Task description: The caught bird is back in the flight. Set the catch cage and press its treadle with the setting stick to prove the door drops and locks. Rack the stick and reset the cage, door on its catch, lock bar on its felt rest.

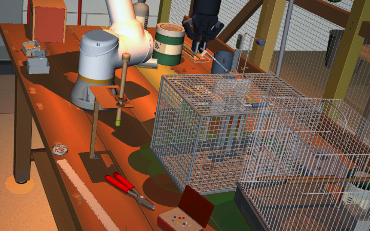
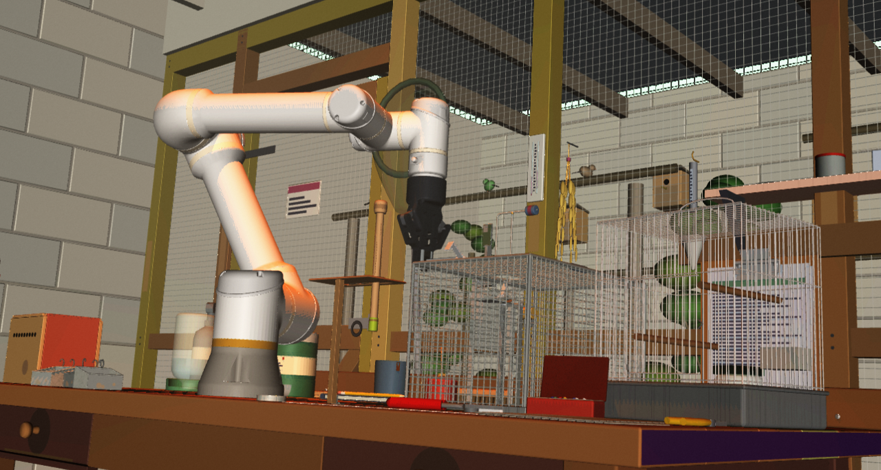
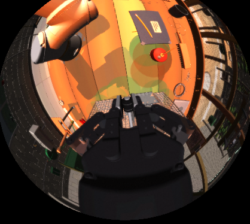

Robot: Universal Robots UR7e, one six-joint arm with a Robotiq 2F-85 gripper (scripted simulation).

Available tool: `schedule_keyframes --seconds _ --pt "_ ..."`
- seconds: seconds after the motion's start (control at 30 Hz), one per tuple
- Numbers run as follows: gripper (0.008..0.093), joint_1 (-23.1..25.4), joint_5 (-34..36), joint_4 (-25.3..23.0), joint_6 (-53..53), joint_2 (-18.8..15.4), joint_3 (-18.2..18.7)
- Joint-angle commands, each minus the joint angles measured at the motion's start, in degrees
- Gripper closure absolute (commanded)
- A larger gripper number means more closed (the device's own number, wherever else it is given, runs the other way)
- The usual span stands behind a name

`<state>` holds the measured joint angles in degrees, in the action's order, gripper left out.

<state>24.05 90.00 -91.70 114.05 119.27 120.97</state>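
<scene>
The catch cage (image 1: pixel 209 126) (image 2: pixel 493 326), a grey wire-mesh box, stands mid-bench on a green mat. At its far end a thin lock bar (image 1: pixel 215 60) with a pale grip end slants up from the cage top beside an upright wire frame carrying a red knob (image 1: pixel 260 42). The wooden setting stick (image 1: pixel 121 89) (image 2: pixel 376 264) hangs upright in its rack plate on a post, left of the cage. My gripper (image 1: pixel 201 49) (image 2: pixel 425 253) (image 3: pixel 128 103) is above the far left corner of the cage, closed around the grip end of the lock bar.
A white bird cage (image 1: pixel 318 160) (image 2: pixel 708 295) stands right of the catch cage, close against it. A green-banded tin (image 1: pixel 169 43), a blue cup (image 1: pixel 222 61) and a tray lie behind. Red pliers (image 1: pixel 129 190) and a red pin box (image 1: pixel 186 213) lie near the front edge.
</scene>
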Motion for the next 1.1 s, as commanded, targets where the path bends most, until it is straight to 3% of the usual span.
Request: schedule_keyframes --seconds 0.0,1.07 --pt "0.0934 -0.2 0.0 -0.2 -0.2 0.1 0.2" --pt "0.0934 -2.3 0.0 -7.9 -2.3 0.8 8.6"
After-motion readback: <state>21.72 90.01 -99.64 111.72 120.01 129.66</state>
